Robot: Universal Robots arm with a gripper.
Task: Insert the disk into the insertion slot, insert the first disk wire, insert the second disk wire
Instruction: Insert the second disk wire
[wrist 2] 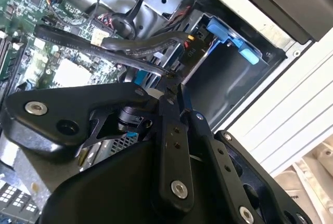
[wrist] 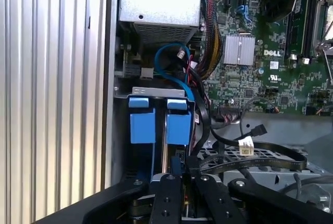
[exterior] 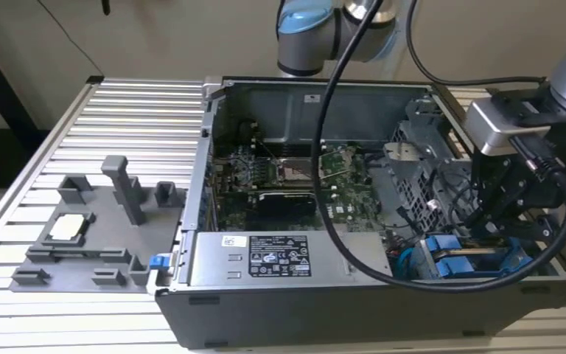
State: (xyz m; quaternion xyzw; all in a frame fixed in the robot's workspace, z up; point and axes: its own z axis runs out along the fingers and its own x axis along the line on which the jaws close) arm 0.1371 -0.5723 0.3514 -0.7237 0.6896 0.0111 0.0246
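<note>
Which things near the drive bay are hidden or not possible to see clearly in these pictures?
- Gripper fingertips: in the exterior view they sink among cables inside the computer case; in both wrist views the black finger links cover them.
- The disk: in the first wrist view its blue carrier tabs show; its body is hidden in the insertion slot.
- Disk wires: whether plugged in cannot be told.

Place: robotics lab or test workshop | Signs: ribbed aluminium desk point(exterior: 135, 110) carrying an opened computer case point(exterior: 362, 295) with its circuit board point(exterior: 293, 173) bare | grey moulded fixture tray point(exterior: 86, 243) beside it | robot arm point(exterior: 312, 29) mounted behind, cables trailing
</note>
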